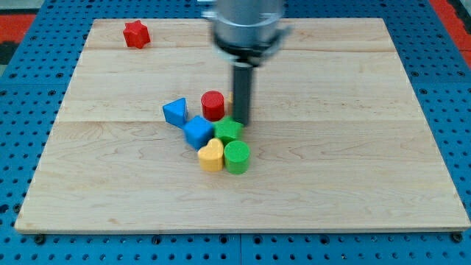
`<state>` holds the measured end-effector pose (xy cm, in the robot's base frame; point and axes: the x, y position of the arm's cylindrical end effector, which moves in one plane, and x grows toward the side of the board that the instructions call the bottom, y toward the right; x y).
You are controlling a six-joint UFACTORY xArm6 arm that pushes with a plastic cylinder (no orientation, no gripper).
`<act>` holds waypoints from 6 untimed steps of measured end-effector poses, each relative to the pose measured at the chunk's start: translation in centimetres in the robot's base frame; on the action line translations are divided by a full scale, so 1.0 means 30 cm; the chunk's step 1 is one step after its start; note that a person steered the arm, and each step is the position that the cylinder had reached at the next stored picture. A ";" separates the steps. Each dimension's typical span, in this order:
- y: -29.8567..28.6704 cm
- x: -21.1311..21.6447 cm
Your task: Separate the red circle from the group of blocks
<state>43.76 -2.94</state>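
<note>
Camera view. Wooden tabletop [353, 184] resting on a blue perforated base [22, 110], seen from above and in front. The arm's grey cylindrical housing [248, 26] enters from the view's top, slightly blurred, and carries a straight dark rod ending in my tip [241, 123]. The arm has no fingers, so nothing can be said of them being open, closed, or holding anything; the rod holds no block.

Landmark: the red circle [213, 105], a short upright cylinder near the middle of the tabletop. My tip stands just to the view's right of the red circle and slightly lower, very close to it; whether the two touch cannot be told. A sliver of an orange or yellow block [229, 98] shows behind the rod, to the right of the red circle; its shape is hidden.

Group of blocks, placed from the red circle:
- blue triangle [175, 112], to the left and a little lower, near but apart;
- blue cube [197, 132], directly below and slightly left, just beside it;
- green block [229, 131], below and to the right, at the foot of my tip and apparently touching it; shape unclear;
- yellow heart [211, 155], further below, under the blue cube;
- green cylinder [237, 157], further below and to the right, touching the yellow heart.

Red star [136, 34], well apart from the red circle, near the tabletop's upper left corner.
</note>
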 end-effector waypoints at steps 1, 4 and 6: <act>-0.172 -0.111; -0.215 -0.333; -0.407 -0.353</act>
